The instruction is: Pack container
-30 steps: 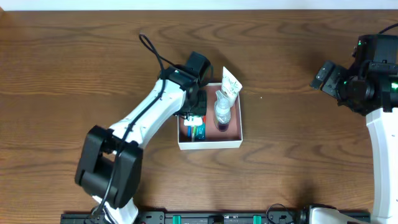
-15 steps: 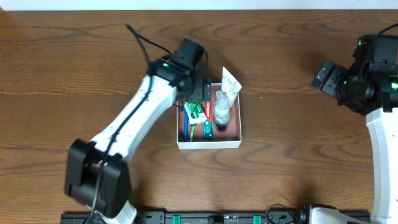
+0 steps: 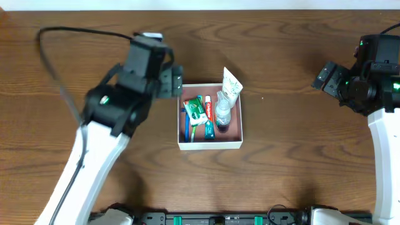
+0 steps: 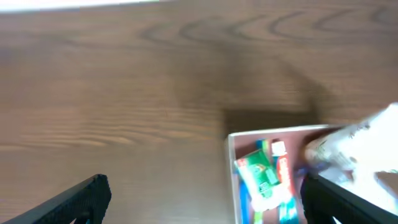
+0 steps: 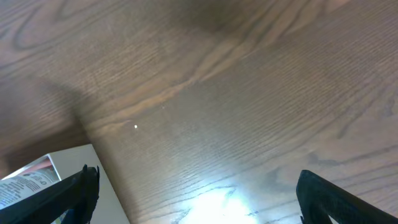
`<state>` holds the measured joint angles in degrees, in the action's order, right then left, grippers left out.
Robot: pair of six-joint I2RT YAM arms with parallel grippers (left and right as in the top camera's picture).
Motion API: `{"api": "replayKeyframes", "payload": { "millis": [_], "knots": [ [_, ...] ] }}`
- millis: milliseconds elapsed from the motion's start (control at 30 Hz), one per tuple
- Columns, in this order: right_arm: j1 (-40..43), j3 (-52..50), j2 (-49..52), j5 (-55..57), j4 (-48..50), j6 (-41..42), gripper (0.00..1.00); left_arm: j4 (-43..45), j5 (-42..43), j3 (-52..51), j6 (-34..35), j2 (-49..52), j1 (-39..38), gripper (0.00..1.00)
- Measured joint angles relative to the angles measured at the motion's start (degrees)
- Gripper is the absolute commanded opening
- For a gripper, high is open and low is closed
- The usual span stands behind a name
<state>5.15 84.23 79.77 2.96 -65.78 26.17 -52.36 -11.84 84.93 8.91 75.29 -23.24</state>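
Overhead, left pincer (image 3: 177, 82) spread just beside upper-left corner of container (image 3: 210, 146), right pincer (image 3: 325, 76) spread, well apart over table (image 3: 287, 162)

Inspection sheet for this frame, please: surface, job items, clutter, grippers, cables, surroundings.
Surface: wooden table, no spills seen.
Job's things: container holds green box, red-white tube, clear bottle; white tube leans over its far rim.
Clutter: nothing seen.
Grippers: left gripper open, empty, by container's far-left corner; right gripper open, empty, far right.
Cables: black cable loops off left arm.
Surroundings: black rail along near edge.
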Motion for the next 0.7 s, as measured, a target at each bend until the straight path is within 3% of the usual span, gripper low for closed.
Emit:
{"api": "replayKeyframes", "payload": {
  "millis": [433,700],
  "knots": [
    [0.00,0.00,0.00,-0.02,0.00,0.00,0.99,-13.11,-5.11,0.04,-5.60,-18.97,5.22,0.98],
    [0.00,0.00,0.00,-0.02,0.00,0.00,0.99,-11.45,-5.31,-8.39,-5.99,-25.09,7.02,0.98]
  ]
}}
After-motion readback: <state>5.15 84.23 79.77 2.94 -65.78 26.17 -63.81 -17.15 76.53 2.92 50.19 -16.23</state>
